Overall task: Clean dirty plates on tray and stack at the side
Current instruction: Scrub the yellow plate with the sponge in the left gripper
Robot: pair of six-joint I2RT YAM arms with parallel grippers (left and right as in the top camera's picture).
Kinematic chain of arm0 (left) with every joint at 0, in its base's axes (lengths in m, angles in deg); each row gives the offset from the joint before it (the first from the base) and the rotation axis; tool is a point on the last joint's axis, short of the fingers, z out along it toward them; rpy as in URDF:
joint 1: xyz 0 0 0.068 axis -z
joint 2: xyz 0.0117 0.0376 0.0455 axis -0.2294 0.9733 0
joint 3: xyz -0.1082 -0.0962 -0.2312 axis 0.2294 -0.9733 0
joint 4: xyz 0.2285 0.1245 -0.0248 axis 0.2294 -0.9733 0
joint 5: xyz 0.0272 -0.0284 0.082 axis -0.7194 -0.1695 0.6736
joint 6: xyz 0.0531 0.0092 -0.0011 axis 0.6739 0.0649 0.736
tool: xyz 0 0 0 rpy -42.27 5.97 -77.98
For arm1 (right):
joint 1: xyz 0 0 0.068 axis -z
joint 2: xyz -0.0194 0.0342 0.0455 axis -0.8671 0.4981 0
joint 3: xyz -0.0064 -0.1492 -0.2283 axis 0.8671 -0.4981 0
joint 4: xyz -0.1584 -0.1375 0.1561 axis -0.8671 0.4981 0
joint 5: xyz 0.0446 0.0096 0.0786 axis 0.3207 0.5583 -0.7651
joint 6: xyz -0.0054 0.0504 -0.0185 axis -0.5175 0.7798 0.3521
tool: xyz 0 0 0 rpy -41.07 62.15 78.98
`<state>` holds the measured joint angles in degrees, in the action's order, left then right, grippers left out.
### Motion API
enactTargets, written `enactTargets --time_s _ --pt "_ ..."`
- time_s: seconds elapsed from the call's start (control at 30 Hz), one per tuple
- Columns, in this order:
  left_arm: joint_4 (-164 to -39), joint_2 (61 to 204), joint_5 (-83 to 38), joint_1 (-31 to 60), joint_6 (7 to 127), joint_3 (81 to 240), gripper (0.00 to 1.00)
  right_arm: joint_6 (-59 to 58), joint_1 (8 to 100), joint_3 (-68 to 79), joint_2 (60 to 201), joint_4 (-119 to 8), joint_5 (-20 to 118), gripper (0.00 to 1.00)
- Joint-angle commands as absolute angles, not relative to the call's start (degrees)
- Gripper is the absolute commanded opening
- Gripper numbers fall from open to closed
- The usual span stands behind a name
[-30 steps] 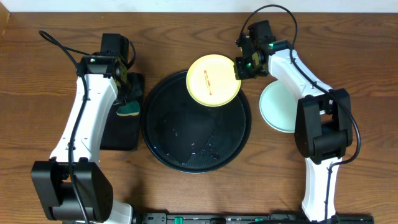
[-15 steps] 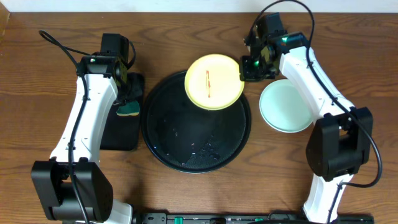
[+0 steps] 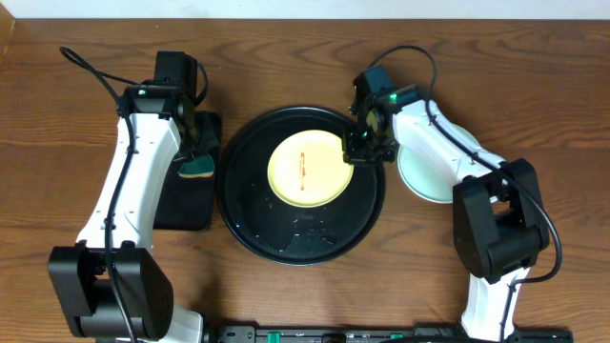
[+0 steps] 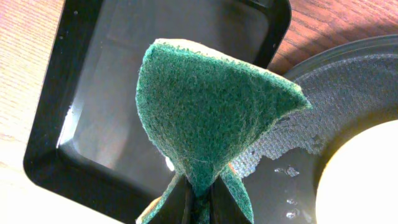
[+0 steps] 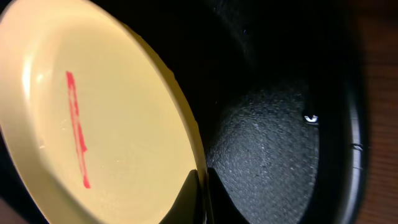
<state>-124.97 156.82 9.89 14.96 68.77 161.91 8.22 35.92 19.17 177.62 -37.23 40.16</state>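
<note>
A pale yellow plate [image 3: 307,169] with a thin red smear lies over the middle of the round black tray [image 3: 246,205]. My right gripper [image 3: 360,150] is shut on the plate's right rim; the right wrist view shows the yellow plate [image 5: 93,118], the jaws [image 5: 202,186] pinching its edge, and the tray [image 5: 273,143] beneath. A mint-blue plate [image 3: 431,164] lies on the wood to the right of the tray, partly under my right arm. My left gripper [image 4: 198,202] is shut on a green sponge [image 4: 205,118], held over the rectangular tray [image 4: 93,93]; in the overhead view it is at the left [image 3: 197,152].
The small rectangular black tray [image 3: 181,205] sits left of the round tray. Water droplets lie on the round tray's floor [image 3: 315,229]. Bare wood tabletop [image 3: 534,105] lies beyond the mint plate.
My right gripper has carried the yellow plate down and left from the tray's far rim to over the tray's middle. The left arm has not moved.
</note>
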Motion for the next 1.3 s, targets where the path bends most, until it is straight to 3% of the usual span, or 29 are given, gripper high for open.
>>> enactTargets --time_s 0.0,0.2,0.3,0.4,0.5,0.73,0.87,1.27 --pt "-125.1 155.9 10.2 15.2 69.3 163.2 0.07 10.0 34.8 17.2 178.1 -39.4 40.1 0.01" --pt "-124.8 155.9 10.2 17.5 69.3 163.2 0.08 8.7 33.0 14.4 178.1 -44.1 40.2 0.03" --pt "-124.7 155.9 10.0 19.7 69.3 163.2 0.07 8.8 32.0 12.6 178.1 -46.4 40.3 0.17" --pt "-123.5 155.9 4.5 21.7 72.3 163.2 0.07 9.9 31.8 11.3 178.1 -47.3 40.9 0.18" --pt "-121.4 155.9 -1.7 23.0 73.6 163.2 0.07 12.3 31.8 10.7 178.1 -47.4 43.2 0.16" --pt "-117.4 156.0 -2.3 24.8 73.8 161.8 0.07 12.3 31.9 10.3 178.1 -48.1 43.3 0.11" --pt "-117.3 157.3 -2.3 25.9 73.8 161.4 0.07 12.4 31.9 9.7 178.1 -49.0 43.3 0.01" --pt "-115.6 167.6 -2.2 33.2 74.3 161.4 0.08 12.9 31.9 9.4 178.1 -49.6 43.3 0.01"
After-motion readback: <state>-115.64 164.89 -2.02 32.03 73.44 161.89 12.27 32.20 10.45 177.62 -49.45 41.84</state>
